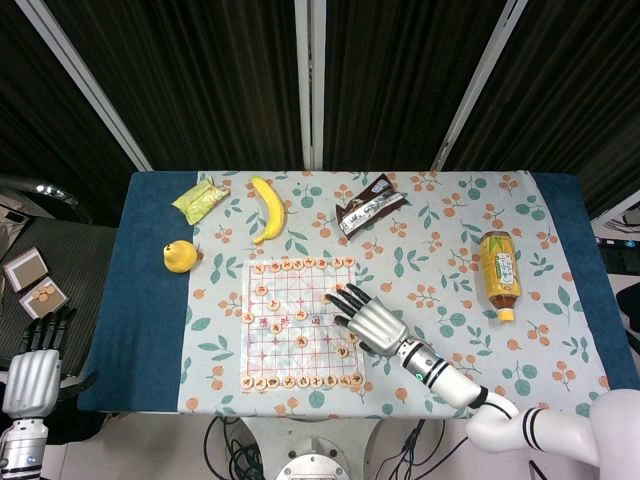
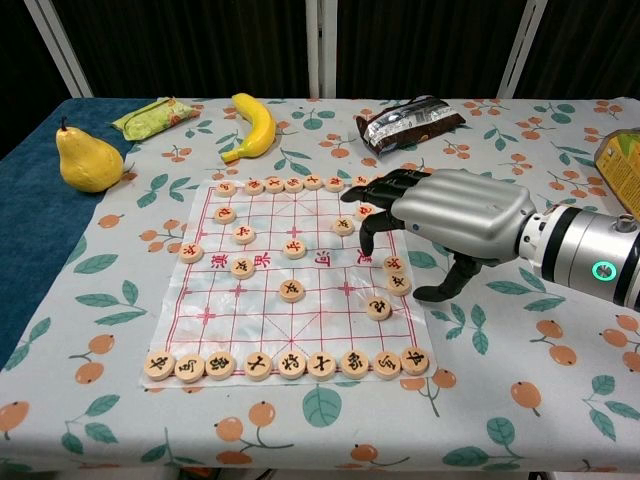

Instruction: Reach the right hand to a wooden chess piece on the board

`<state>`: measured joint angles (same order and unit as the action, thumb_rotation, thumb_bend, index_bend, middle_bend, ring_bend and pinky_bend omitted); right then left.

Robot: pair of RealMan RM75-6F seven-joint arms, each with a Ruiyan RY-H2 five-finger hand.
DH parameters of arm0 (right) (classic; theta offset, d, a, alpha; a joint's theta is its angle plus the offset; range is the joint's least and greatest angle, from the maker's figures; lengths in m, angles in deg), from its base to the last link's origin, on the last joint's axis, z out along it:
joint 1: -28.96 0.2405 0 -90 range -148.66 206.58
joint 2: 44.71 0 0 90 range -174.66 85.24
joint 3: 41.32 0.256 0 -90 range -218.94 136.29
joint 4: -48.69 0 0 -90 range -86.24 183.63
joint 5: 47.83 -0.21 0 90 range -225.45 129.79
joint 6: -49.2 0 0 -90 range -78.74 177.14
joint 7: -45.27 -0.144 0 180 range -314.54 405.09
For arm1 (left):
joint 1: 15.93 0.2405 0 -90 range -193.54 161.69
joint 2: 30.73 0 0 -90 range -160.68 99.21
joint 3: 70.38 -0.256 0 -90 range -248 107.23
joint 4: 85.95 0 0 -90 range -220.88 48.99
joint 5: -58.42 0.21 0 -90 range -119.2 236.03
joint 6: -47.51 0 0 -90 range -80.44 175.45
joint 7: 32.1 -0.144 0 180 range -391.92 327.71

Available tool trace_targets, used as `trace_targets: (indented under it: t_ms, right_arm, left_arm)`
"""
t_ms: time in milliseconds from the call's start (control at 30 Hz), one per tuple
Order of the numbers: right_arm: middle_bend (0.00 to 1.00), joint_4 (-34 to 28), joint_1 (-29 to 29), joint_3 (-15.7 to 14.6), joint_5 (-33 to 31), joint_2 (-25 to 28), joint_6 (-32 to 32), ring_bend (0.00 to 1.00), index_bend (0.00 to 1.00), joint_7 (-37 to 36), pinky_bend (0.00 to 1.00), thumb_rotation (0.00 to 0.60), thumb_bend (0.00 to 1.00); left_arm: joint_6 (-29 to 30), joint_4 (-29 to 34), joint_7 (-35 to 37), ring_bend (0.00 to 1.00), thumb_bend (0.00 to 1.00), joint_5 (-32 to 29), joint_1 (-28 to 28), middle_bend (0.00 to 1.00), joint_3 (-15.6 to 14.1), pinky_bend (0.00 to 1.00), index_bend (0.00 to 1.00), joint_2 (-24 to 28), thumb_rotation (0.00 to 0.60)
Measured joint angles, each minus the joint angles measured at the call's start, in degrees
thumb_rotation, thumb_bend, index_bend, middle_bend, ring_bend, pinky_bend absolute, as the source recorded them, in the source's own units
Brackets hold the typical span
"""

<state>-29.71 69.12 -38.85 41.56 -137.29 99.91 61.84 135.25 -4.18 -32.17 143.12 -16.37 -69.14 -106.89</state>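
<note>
The paper chess board (image 1: pixel 285 325) (image 2: pixel 260 312) lies mid-table with round wooden pieces along its far row, near row and scattered between. My right hand (image 1: pixel 362 318) (image 2: pixel 452 215) hovers over the board's right side, palm down, fingers apart and bent downward, holding nothing. Its fingertips (image 2: pixel 364 244) hang beside a wooden piece (image 2: pixel 343 226) and partly hide another piece (image 2: pixel 366 212). More pieces (image 2: pixel 393 264) lie just under the palm. My left hand (image 1: pixel 32 365) hangs off the table at lower left, fingers spread and empty.
A banana (image 1: pixel 268 208) (image 2: pixel 252 125), a yellow pear (image 1: pixel 180 256) (image 2: pixel 85 158), a green packet (image 1: pixel 200 200) and a brown snack packet (image 1: pixel 371 206) (image 2: pixel 410 122) lie beyond the board. A tea bottle (image 1: pixel 499 272) lies at the right.
</note>
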Motion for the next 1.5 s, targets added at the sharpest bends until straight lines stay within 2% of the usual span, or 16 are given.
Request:
trace_targets:
  t_ms: [900, 1500]
  right_arm:
    - [0.00, 1.31, 1.42, -0.67, -2.79, -1.49, -0.85, 0.00, 0.54, 0.23, 0.00, 0.600, 0.21]
    - [0.00, 2.87, 1.92, 0.59, -3.18, -2.02, 1.28, 0.00, 0.55, -2.36, 0.00, 0.600, 0.21]
  left_arm:
    - [-0.24, -1.00, 1.01, 0.00, 0.13, 0.05, 0.21, 0.02, -0.03, 0.00, 0.02, -0.28, 0.600]
    - [0.21, -0.62, 1.03, 0.00, 0.13, 0.27, 0.37, 0.02, 0.14, 0.00, 0.02, 0.05, 0.600]
